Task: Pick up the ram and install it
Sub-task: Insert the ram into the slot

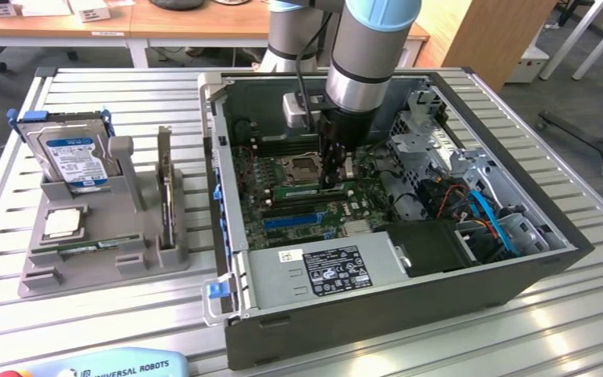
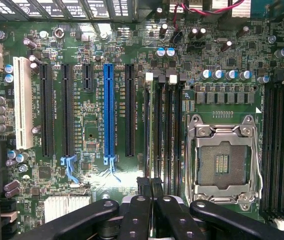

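Note:
A thin green ram stick (image 1: pixel 79 248) lies flat in a slot at the front of the grey holder (image 1: pixel 29 279), on the exterior view's left. My gripper (image 1: pixel 333 179) is far from it, lowered inside the open computer case (image 1: pixel 385 306) just over the motherboard. In the wrist view its black fingers (image 2: pixel 139 215) meet at the tips of the gripper (image 2: pixel 152 187), directly above the near end of the black memory slots (image 2: pixel 161 130) beside the empty CPU socket (image 2: pixel 222 160). I see another green ram stick between the fingers.
The grey holder also carries a silver hard drive (image 1: pixel 69 157) with a blue label, an upright dark expansion card (image 1: pixel 164 188) and a small square chip (image 1: pixel 63 223). Inside the case are a power supply (image 1: pixel 328 271), cables (image 1: pixel 490 220) and a blue card slot (image 2: pixel 109 110).

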Robot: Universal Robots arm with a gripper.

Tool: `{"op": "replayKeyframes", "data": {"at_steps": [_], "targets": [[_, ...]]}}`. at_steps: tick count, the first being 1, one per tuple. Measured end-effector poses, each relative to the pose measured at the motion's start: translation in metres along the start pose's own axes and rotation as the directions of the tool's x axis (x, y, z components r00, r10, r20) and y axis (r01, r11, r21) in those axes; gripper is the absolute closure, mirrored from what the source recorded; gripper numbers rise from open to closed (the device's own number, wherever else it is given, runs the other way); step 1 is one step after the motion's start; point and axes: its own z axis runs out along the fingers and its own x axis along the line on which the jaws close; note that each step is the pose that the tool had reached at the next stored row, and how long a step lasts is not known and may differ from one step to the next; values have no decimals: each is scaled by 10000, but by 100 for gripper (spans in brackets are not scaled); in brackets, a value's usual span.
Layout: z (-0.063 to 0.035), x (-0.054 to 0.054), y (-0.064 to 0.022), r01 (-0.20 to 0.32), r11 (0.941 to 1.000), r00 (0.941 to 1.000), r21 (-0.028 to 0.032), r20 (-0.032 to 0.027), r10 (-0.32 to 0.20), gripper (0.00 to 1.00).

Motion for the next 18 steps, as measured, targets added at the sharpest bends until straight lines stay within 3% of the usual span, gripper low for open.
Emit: {"op": "replayKeyframes", "data": {"at_steps": [18], "targets": [[15,2,-2,1,10000,10000,-2,0,-1,88]]}}
